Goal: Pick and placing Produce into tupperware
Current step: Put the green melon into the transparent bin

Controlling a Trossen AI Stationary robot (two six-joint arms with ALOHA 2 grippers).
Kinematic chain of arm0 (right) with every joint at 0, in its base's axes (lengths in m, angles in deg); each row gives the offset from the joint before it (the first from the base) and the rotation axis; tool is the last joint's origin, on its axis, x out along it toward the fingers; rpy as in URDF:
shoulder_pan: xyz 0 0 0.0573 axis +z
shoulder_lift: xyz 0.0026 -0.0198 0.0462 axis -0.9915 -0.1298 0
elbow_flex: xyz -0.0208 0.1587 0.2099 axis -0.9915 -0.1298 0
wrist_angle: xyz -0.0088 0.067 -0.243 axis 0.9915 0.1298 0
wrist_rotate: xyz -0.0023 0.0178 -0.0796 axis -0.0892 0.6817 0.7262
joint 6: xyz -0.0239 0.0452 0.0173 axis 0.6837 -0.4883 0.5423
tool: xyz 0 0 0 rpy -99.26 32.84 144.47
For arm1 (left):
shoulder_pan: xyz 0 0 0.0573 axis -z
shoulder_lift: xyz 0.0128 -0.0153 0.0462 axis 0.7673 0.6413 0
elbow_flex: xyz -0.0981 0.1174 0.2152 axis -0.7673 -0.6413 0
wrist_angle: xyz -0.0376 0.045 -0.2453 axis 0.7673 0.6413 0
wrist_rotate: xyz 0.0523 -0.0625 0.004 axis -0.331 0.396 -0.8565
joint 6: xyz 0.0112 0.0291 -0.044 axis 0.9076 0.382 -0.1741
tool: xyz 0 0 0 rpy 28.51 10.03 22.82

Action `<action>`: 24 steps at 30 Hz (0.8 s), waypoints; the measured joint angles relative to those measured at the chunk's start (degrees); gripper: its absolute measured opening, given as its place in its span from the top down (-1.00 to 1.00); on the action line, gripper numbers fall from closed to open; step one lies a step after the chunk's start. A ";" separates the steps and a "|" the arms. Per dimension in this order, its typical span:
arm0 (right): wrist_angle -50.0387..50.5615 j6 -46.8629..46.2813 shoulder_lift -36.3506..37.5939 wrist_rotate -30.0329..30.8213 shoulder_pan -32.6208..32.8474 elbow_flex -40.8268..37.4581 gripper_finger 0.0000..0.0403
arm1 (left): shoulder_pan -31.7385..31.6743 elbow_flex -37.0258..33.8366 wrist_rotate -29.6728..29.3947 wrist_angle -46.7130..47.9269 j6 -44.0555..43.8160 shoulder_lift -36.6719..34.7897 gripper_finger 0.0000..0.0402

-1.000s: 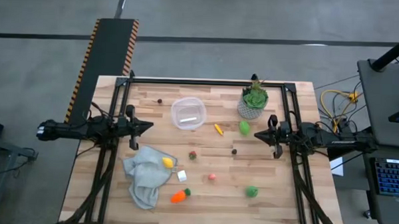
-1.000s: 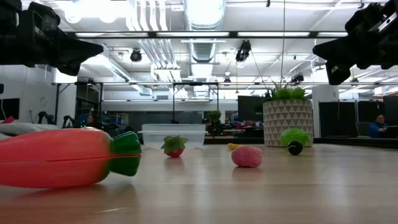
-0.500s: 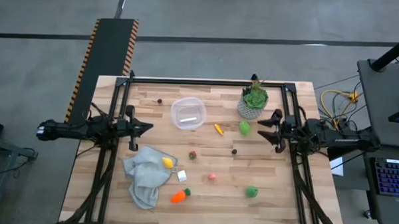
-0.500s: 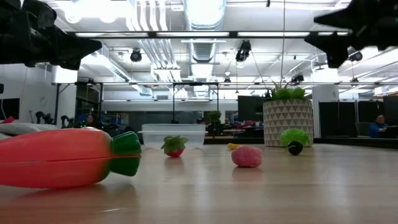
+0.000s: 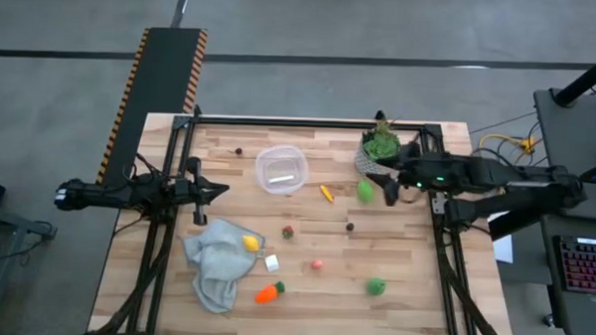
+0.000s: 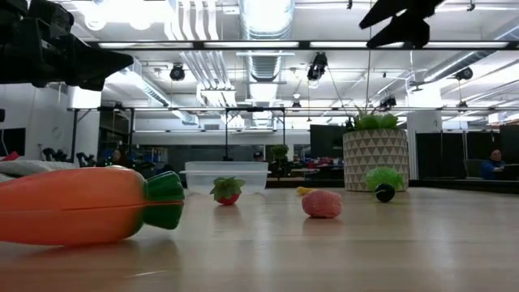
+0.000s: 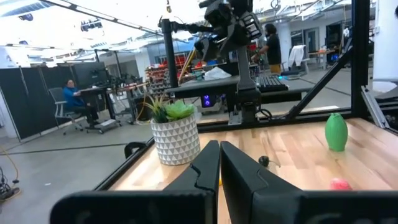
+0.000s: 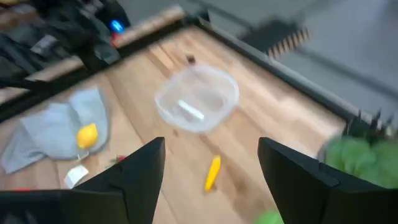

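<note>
The clear tupperware point(image 5: 281, 169) stands at the table's far middle and also shows in the right wrist view point(image 8: 196, 98). Produce lies scattered: a carrot point(image 5: 265, 295) near the front edge, a lemon point(image 5: 250, 242) resting on a grey cloth, a yellow piece point(image 5: 326, 193), green pieces point(image 5: 365, 191) point(image 5: 375, 286), a red one point(image 5: 288, 231), a pink one point(image 5: 316, 265) and a dark one point(image 5: 351, 227). My right gripper point(image 5: 390, 187) hangs open high above the table beside the plant pot, tipped down toward the tupperware point(image 8: 211, 146). My left gripper point(image 5: 221, 190) waits shut at the left point(image 7: 219, 155).
A green plant in a white patterned pot point(image 5: 380, 152) stands right by my right gripper. A crumpled grey cloth point(image 5: 215, 267) and a small white cube point(image 5: 272, 263) lie front left. Black frame rails point(image 5: 310, 122) edge the table. People sit in the room beyond.
My right gripper has opened, risen well above the table, reached a little toward the table's middle and tipped from level to slanting down. The produce and the tupperware have stayed where they were.
</note>
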 joint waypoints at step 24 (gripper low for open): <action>46.94 -24.74 -48.46 -5.60 -3.72 35.62 -0.44 | 0.00 0.00 1.96 0.89 -4.38 3.74 1.00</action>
